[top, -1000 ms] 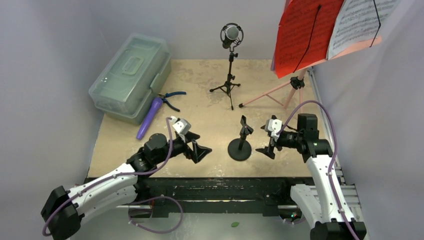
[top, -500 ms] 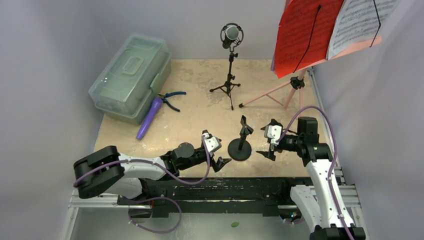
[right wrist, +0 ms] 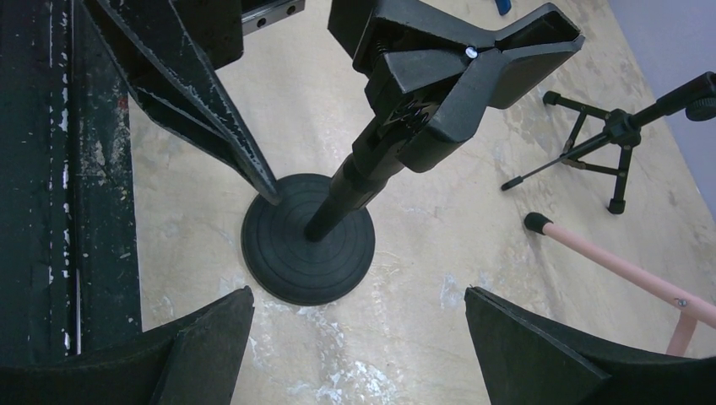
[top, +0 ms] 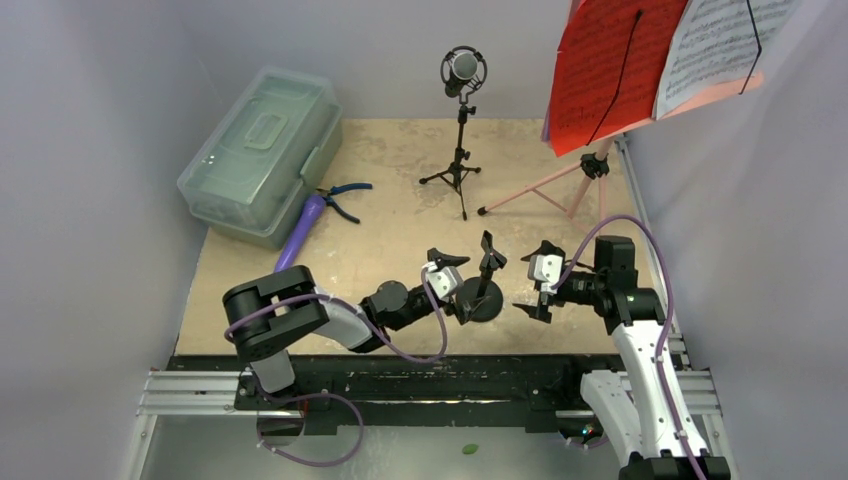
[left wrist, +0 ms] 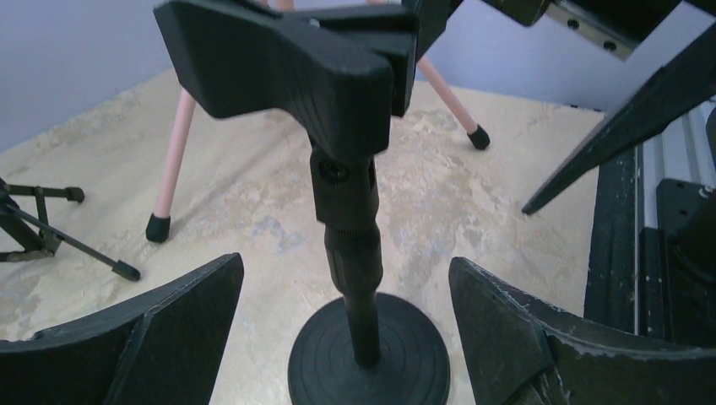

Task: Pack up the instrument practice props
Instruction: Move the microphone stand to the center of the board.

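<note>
A short black mic stand (top: 482, 288) with a round base (left wrist: 369, 359) and an empty clip (left wrist: 295, 51) stands upright near the front edge. My left gripper (top: 457, 285) is open, one finger on each side of the stand's pole (left wrist: 350, 253) without touching it. My right gripper (top: 536, 279) is open just right of the stand, its fingers over bare table short of the base (right wrist: 308, 240). A black-silver microphone (top: 463, 68) sits on a black tripod (top: 456, 176) at the back. A purple microphone (top: 298, 237) lies at the left. The pink music rack (top: 560, 180) holds red (top: 605, 70) and white pages (top: 715, 45).
A clear greenish case (top: 262, 150) sits closed at the back left, with blue-handled pliers (top: 341, 197) beside it. The pink rack's legs (left wrist: 173, 160) stand behind the stand. The black rail (right wrist: 42, 169) runs along the near edge. Grey walls close in both sides.
My left arm swept right along the front edge and then forward, so its open fingers now straddle the stand's pole. The right gripper has hardly moved.
</note>
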{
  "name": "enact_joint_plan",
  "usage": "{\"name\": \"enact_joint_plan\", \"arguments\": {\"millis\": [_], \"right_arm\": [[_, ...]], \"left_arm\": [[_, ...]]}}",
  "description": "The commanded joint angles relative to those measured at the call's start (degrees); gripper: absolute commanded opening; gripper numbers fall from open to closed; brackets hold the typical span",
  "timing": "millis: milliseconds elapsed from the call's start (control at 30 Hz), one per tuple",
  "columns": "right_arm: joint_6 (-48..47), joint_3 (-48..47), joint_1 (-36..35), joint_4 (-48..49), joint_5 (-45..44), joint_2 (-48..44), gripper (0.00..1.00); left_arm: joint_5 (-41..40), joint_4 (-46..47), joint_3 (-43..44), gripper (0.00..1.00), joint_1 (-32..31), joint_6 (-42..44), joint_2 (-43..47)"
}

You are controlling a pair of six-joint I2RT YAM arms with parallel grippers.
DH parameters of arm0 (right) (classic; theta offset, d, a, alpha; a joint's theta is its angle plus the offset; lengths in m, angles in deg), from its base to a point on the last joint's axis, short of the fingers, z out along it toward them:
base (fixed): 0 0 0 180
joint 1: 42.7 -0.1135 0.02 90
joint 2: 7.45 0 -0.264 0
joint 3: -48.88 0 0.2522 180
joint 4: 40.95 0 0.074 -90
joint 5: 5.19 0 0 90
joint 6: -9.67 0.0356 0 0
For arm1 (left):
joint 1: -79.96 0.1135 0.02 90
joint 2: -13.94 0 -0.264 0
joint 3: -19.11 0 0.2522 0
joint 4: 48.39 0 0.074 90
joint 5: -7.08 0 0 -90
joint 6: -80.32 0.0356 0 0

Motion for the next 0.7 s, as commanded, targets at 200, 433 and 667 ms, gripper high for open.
{"name": "enact_joint_plan", "arguments": {"millis": [200, 433, 667], "right_arm": [[-1.2, 0.4, 0.1, -0.3, 0.4, -0.4, 0.99], [-1.6, 0.5, 1.1, -0.5, 0.4, -0.6, 0.99], [-1.7, 0.5, 1.2, -0.6, 0.5, -0.9, 0.99]], "left_arm": [[0.4, 7.0, 6.4, 0.74, -0.3, -3.4, -5.1], [0.3, 7.5, 7.5, 0.58, -0.3, -4.6, -7.1], [-1.8, 8.6, 7.7, 0.41, -0.3, -5.1, -9.2]]}}
